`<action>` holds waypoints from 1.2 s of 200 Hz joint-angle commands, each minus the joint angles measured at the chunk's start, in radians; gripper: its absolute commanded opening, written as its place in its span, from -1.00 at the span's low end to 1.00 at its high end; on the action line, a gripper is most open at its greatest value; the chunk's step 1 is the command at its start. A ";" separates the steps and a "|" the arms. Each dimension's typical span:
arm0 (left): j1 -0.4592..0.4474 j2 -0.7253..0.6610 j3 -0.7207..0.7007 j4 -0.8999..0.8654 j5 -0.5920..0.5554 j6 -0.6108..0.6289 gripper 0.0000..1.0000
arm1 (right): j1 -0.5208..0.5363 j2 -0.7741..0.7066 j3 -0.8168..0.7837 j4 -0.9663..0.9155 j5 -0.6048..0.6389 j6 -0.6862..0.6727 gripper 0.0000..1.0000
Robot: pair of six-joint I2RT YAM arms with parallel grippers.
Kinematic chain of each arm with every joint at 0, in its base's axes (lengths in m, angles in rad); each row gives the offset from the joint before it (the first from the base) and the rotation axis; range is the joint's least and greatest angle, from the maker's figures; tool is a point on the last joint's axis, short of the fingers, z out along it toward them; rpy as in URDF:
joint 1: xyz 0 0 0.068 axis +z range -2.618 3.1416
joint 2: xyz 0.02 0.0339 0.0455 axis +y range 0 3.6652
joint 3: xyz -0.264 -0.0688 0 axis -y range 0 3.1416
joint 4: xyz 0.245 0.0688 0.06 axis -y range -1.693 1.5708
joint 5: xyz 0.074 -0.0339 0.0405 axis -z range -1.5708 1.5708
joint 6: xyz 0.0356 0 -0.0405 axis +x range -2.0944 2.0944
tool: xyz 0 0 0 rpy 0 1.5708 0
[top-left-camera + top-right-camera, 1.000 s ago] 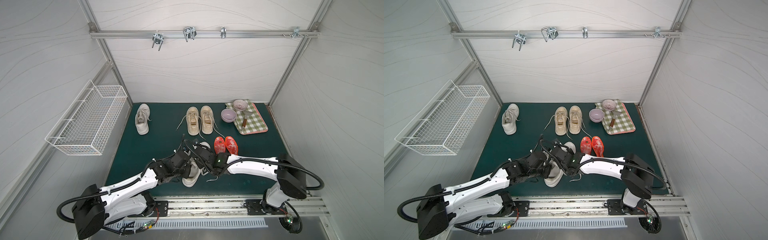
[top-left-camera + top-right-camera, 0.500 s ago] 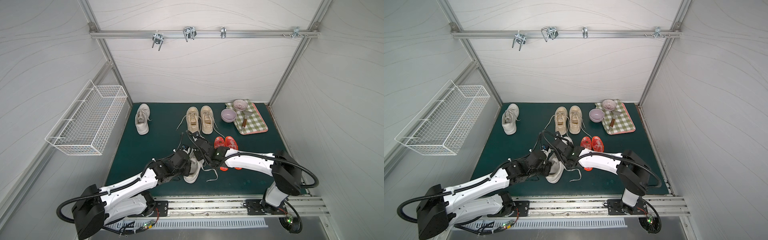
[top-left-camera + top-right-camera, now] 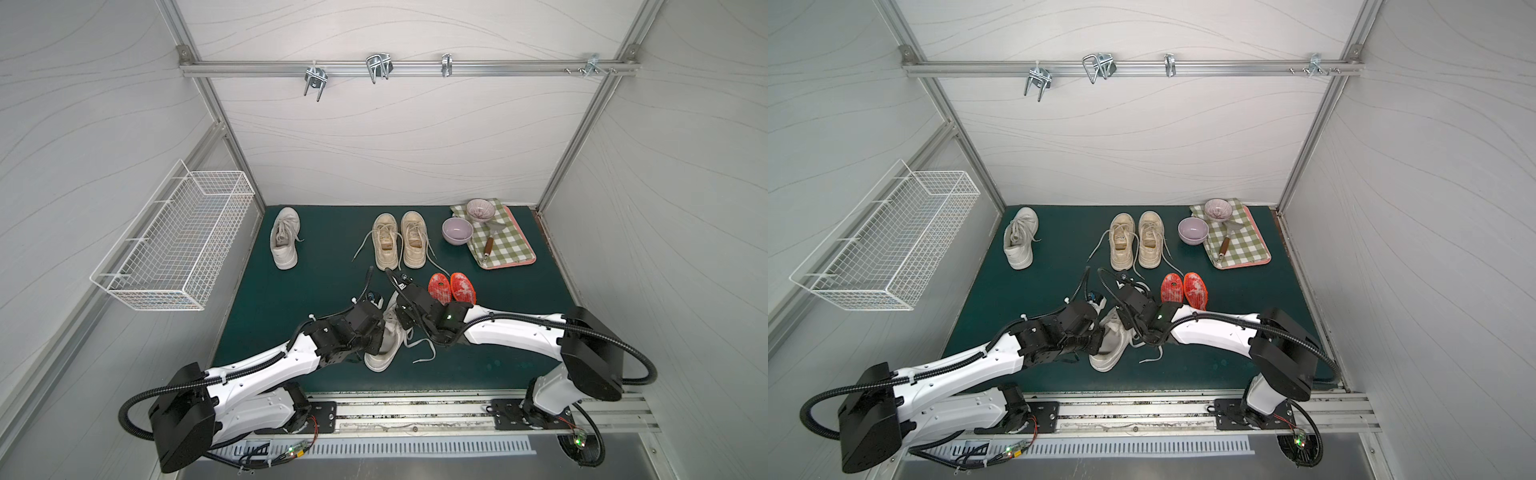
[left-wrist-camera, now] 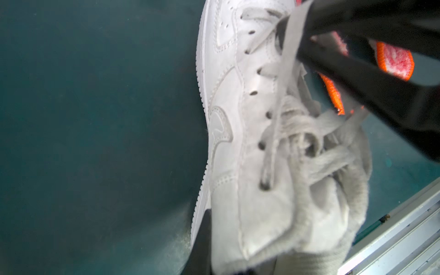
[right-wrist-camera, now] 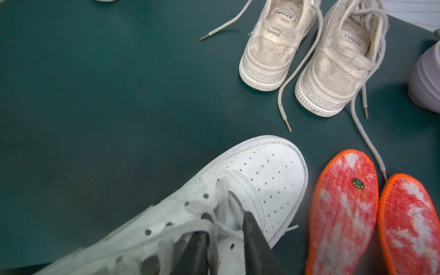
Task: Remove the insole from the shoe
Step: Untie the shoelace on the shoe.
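white shoe (image 3: 381, 356), heel clenched by your left pincer (image 4: 233, 257); right pincer (image 5: 225, 225) parted amid laces (image 5: 222, 188): loosen those beside it, then reach the insole below.

"39" — insole sticker (image 5: 358, 183); "SPORT" — beige shoe tongue (image 5: 284, 14)

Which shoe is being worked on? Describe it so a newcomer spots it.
On the green mat, look near the front rail. The white sneaker lies there, angled, beside the orange insoles. Unlike the other white sneaker and beige pair by the back wall, it sits between the left gripper and right gripper.
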 commanded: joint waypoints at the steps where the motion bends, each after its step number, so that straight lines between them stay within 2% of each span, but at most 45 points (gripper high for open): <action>1: -0.006 -0.005 0.071 0.076 -0.009 0.007 -1.00 | -0.006 -0.057 0.018 0.025 0.039 -0.008 -0.46; 56: -0.006 -0.011 0.062 0.102 0.028 0.013 -1.00 | -0.020 -0.035 0.018 0.020 0.039 -0.001 -0.45; 91: -0.006 -0.060 0.042 0.124 0.067 0.027 -1.00 | -0.089 0.015 0.070 0.022 0.042 -0.005 -0.39; 132: -0.006 -0.103 0.020 0.132 0.081 0.029 -1.00 | -0.159 0.110 0.199 0.006 0.001 -0.022 -0.33; 159: -0.007 -0.123 0.007 0.148 0.107 0.026 -1.00 | -0.192 0.169 0.270 -0.005 -0.030 -0.010 -0.21; 240: -0.007 -0.144 -0.006 0.156 0.113 0.026 -1.00 | -0.233 0.328 0.499 -0.081 -0.127 -0.024 0.00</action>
